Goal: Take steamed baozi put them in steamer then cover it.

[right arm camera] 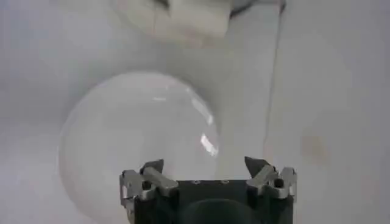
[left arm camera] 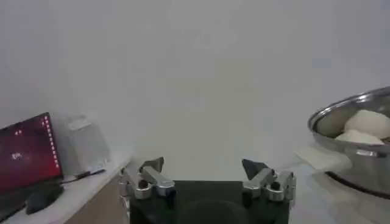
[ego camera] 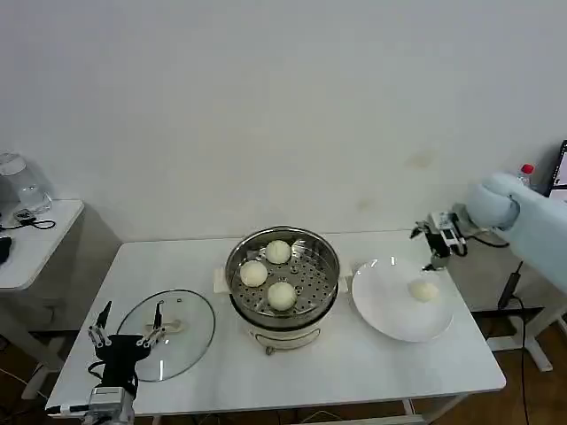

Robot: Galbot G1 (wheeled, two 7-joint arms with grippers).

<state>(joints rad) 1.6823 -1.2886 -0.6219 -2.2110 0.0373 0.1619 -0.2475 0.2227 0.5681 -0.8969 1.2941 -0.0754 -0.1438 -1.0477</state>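
Three smooth domed baozi [ego camera: 268,273] are sitting in the shiny perforated steamer [ego camera: 283,276]; a fourth [ego camera: 423,289] is lying on the white plate [ego camera: 390,310]. The glass cover [ego camera: 168,333] is resting left. Right gripper [ego camera: 436,243] and left gripper [ego camera: 128,323] are hanging spread, empty.

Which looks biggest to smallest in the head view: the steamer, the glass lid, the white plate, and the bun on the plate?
1. steamer
2. white plate and glass lid, about alike
3. bun, by far smallest
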